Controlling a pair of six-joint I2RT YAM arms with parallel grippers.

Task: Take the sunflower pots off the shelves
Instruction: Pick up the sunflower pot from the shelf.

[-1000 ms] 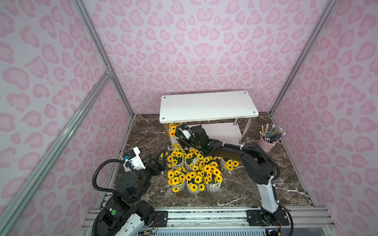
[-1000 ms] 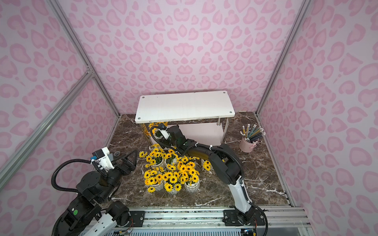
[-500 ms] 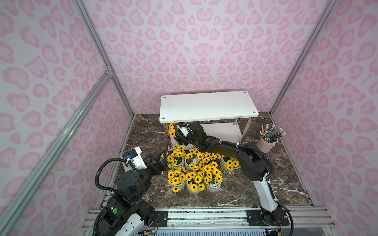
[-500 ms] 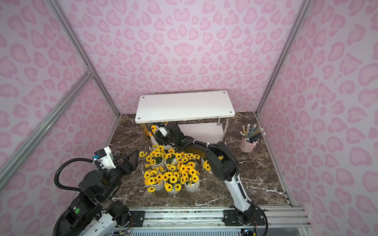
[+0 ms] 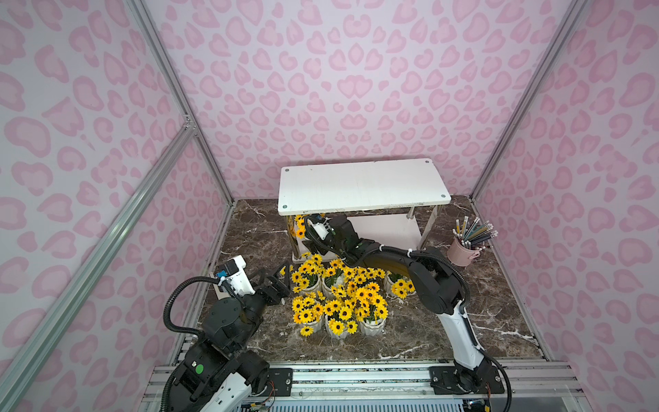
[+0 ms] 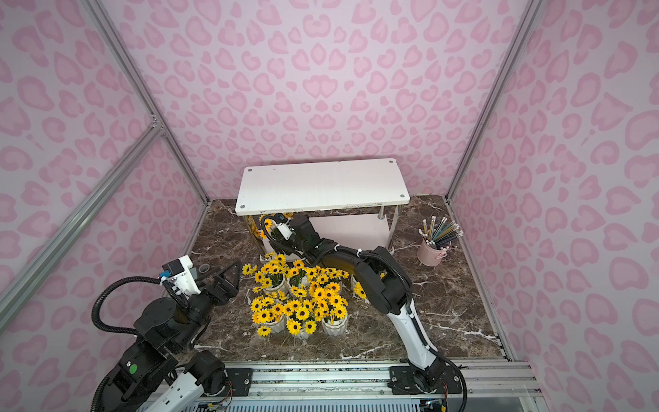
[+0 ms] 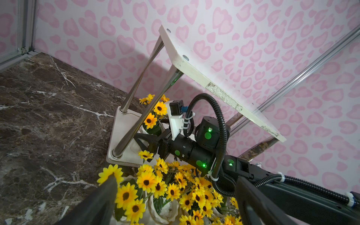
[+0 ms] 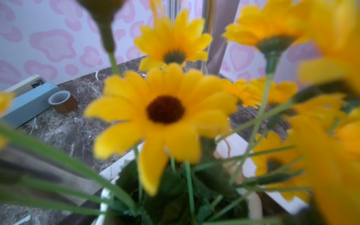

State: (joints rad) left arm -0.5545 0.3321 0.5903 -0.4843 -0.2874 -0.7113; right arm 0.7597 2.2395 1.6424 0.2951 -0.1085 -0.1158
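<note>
The shelves (image 5: 360, 185) stand at the back, with the top tier bare. One sunflower pot (image 7: 153, 118) stands at the left end of the lower tier (image 5: 385, 228); its blooms fill the right wrist view (image 8: 165, 109). My right gripper (image 7: 145, 141) reaches in under the top tier and is open, with that pot's white rim (image 8: 105, 194) between its fingers. Several sunflower pots (image 5: 338, 296) (image 6: 299, 299) stand clustered on the marble floor in front. My left gripper (image 5: 281, 276) (image 7: 175, 194) hangs open over the cluster's left edge, holding nothing.
A pink bucket of pencils (image 5: 463, 249) (image 6: 433, 251) stands right of the shelves. A roll of tape (image 8: 62, 101) and a blue-grey box (image 8: 25, 105) lie by the left wall. Chrome legs (image 7: 144, 116) flank the pot on the lower tier. Patterned walls enclose the floor.
My right arm has pushed further back and in under the top tier, up to the pot on the lower tier. Its jaws have stayed wide. The left arm has barely moved.
</note>
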